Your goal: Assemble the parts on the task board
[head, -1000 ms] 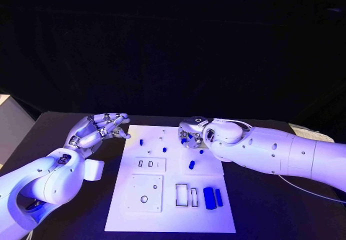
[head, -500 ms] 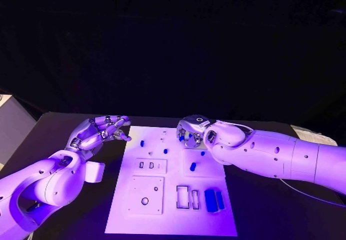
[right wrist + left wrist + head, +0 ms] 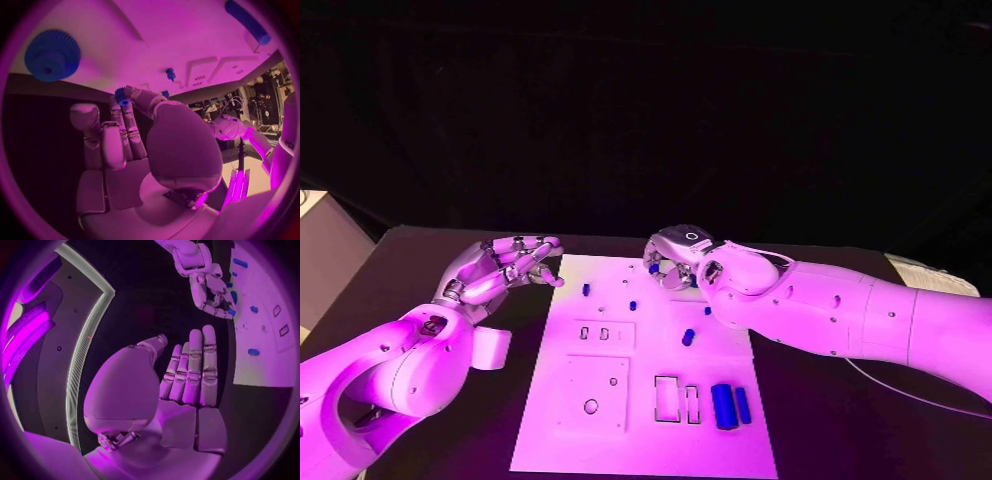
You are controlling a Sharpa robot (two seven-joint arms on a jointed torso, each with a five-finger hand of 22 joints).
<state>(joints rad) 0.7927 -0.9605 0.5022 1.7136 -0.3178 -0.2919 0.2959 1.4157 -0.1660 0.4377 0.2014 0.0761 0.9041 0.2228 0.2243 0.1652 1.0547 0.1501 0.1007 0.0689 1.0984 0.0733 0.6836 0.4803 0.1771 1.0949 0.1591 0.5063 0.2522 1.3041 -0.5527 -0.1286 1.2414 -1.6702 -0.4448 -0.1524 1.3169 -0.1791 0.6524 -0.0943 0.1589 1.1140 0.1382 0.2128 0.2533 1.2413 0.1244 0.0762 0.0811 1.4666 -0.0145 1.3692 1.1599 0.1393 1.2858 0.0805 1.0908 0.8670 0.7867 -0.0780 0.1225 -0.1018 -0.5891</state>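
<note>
The white task board (image 3: 646, 420) lies in the middle of the table. My right hand (image 3: 678, 262) hovers over the board's far right part and pinches a small blue part (image 3: 121, 95) between thumb and fingertip; the part also peeks out under the hand (image 3: 653, 267). Below it a blue gear (image 3: 53, 55) lies on the board. My left hand (image 3: 506, 266) hangs beside the board's far left corner, fingers apart, holding nothing (image 3: 190, 370). Small blue pegs (image 3: 586, 289) (image 3: 632, 304) (image 3: 687, 337) stand on the board. Two blue bars (image 3: 723, 405) lie near its front right.
Raised white plates with slots (image 3: 603, 332) and holes (image 3: 593, 382) take up the board's left half; two rectangular slots (image 3: 666, 396) lie beside the bars. A white box-like thing stands off the black table at the far left. Something white (image 3: 923, 272) lies at the far right.
My right hand has drawn slightly back toward the board's far edge, keeping the small blue part. The left hand has stayed about where it was.
</note>
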